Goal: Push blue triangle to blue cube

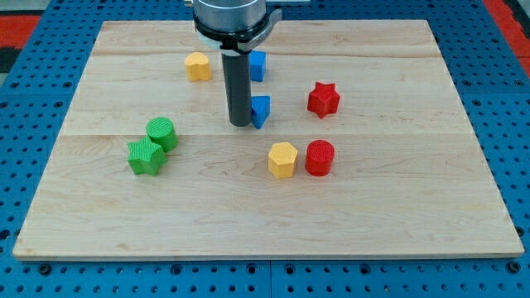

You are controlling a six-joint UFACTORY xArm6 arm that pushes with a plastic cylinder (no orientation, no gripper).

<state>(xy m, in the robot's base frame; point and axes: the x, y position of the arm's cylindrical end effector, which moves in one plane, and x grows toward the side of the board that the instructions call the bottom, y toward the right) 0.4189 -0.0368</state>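
A: Rod status first. Does the arm carry jaws?

B: No jaws are fitted, so nothing opens, closes or grips. The arm ends in a straight dark rod. My tip [240, 124] rests on the wooden board [397, 207] near its middle, slightly toward the view's top.

A: Contact at the tip?

B: The blue triangle [261, 111] sits directly at the tip's right side, apparently touching; the rod covers the triangle's left part.

A: List the blocks from the view's left to the view's right.

B: Green star [146, 156] and green cylinder [161, 132], touching each other, well left of the tip. Yellow block [197, 65] near the view's top, shape unclear. Blue cube [257, 64], partly hidden behind the rod, above the blue triangle and apart from it. Yellow hexagonal block [282, 159] and red cylinder [320, 157], just beside each other, below and right of the tip. Red star [323, 98] to the right of the triangle.

A: Surroundings?

B: The board lies on a blue perforated table [33, 91]. Red surface shows at the view's upper corners.
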